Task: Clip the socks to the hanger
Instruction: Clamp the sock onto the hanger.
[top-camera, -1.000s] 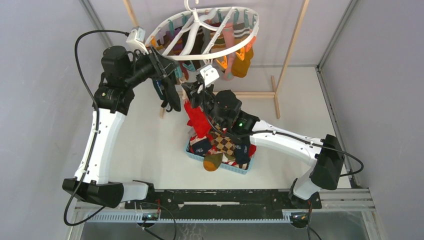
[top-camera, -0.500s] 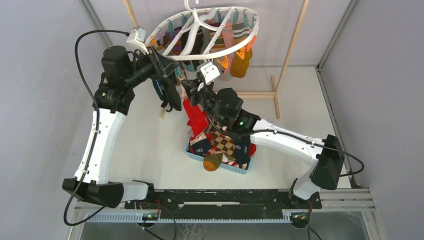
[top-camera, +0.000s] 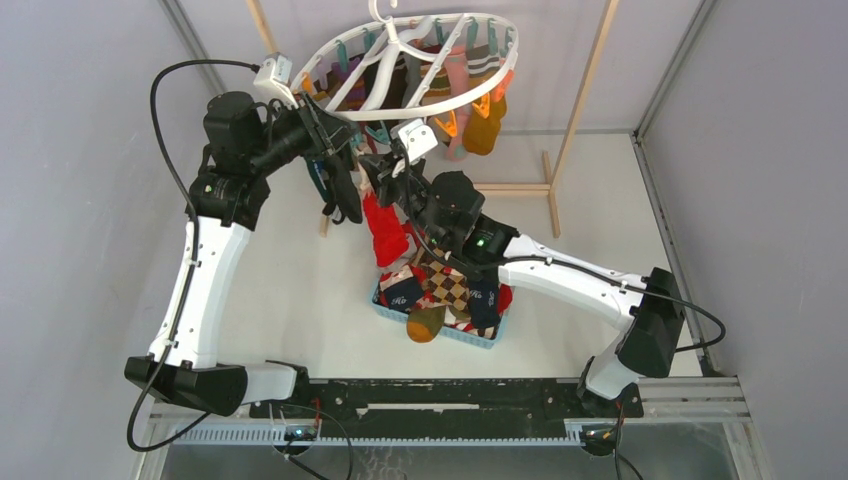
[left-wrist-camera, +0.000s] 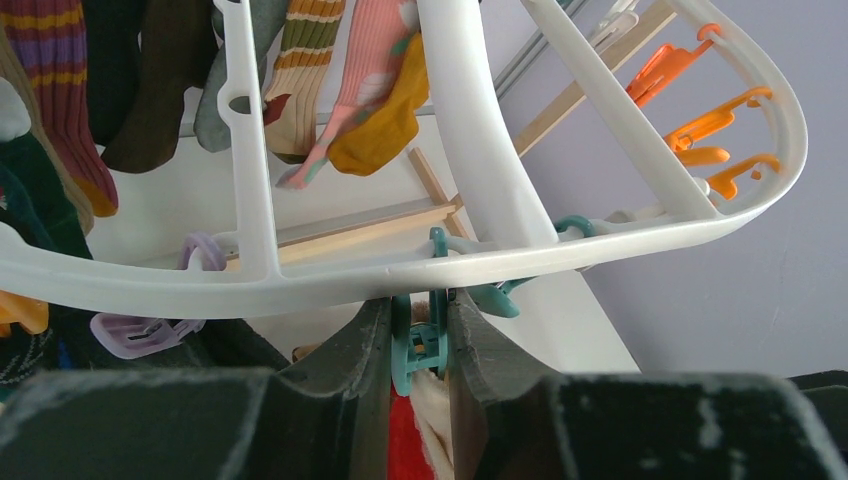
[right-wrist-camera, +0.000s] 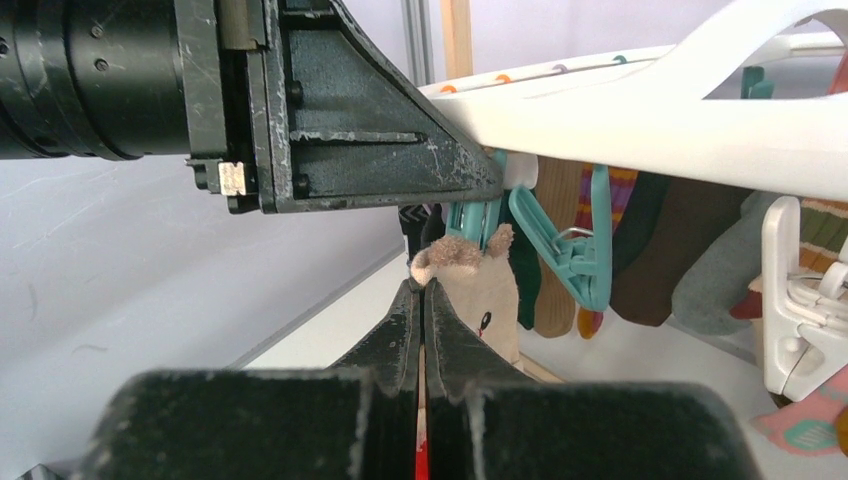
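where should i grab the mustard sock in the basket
Pinch the mustard sock at its rounded end, coming down from above on the near side: that end hangs over the near rim of the blue basket, free of the other socks piled behind it.

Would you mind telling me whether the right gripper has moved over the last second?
Yes. In the top view the right gripper has carried the red sock up, away from the blue basket and toward the hanger.

White links (top-camera: 205, 290), black joints (top-camera: 655, 325), black cables (top-camera: 151, 105)
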